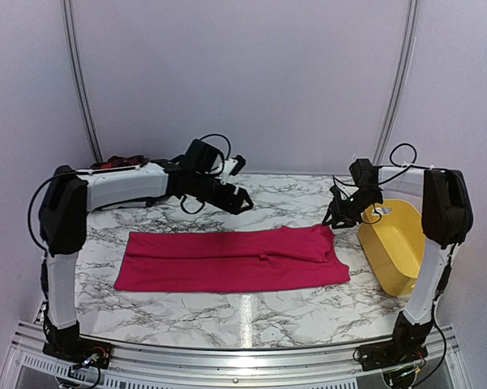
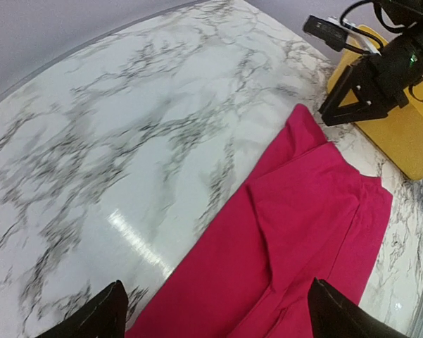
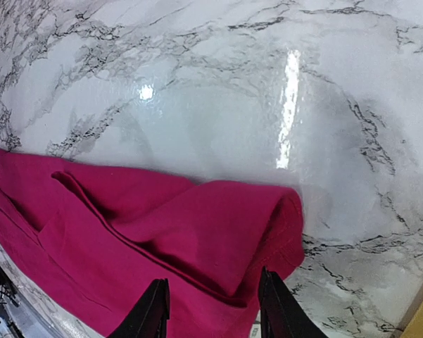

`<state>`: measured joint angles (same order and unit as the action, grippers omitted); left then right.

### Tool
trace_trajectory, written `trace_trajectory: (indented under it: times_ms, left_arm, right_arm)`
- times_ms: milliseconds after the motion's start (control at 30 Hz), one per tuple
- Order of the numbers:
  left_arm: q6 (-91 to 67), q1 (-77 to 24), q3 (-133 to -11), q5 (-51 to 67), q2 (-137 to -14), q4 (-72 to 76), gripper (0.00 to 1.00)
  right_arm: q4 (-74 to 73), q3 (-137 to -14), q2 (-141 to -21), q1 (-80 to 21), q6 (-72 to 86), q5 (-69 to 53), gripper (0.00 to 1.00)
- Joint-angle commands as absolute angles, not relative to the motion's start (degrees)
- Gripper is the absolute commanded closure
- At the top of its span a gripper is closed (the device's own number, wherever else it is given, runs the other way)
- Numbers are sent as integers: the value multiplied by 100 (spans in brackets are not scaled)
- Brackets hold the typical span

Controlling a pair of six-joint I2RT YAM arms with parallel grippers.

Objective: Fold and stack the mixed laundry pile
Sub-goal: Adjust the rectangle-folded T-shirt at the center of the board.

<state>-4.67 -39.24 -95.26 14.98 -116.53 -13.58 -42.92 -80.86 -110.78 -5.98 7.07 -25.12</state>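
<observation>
The plain magenta-pink garment (image 1: 231,259) lies flat on the white marble-patterned worktop (image 1: 186,312), folded into a long band. Its right end sits directly under the right pincer (image 3: 212,282), and its middle stretch lies below and ahead of the left pincer (image 2: 218,285). Both pincers hang above the cloth with their fingers apart, the left one wide and the right one narrower, and neither holds anything.

The likeliest trouble sits beneath the right pincer. There the cloth's end is doubled over into a soft rolled lip, with a loose flap lying on top of it. A pinch that takes only the upper layer would probably peel the fold open instead of carrying the whole end across. The worktop looks glossy, so a one-sided pull could slide the band askew or drag it toward the edge. The left pincer is well apart from the garment's left end, so any lift that needs both ends depends on a long reach first.

The yellow plastic oblong tub (image 1: 386,263) stands just to the outer side of the right pincer. A wide swing there could knock or shift it. What shows of its inside is bare yellow plastic, with no garment visible in it, though the near wall hides part of the bottom.
</observation>
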Motion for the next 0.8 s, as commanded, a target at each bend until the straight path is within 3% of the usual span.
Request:
trace_trajectory:
  times_ms: [0, 100, 367, 767]
  left_arm:
    - [-552, -4317, -10773, 1947, -12658, -1494, 12]
    - [-811, -4411, -11397, 2144, -13371, -1529, 17]
    - [-1479, -4499, -12626, 2286, -14560, -1530, 18]
    - [-1881, -4572, -13143, 2479, -15203, -1323, 21]
  right_arm:
    - [-4125, -8105, -10929, -522, 839, -2811, 61]
    - [-4074, -7766, -10716, -527, 868, -2994, 62]
    - [-4067, -7067, -10335, -522, 846, -2914, 61]
    - [-3732, -6826, -10473, -523, 985, -2915, 63]
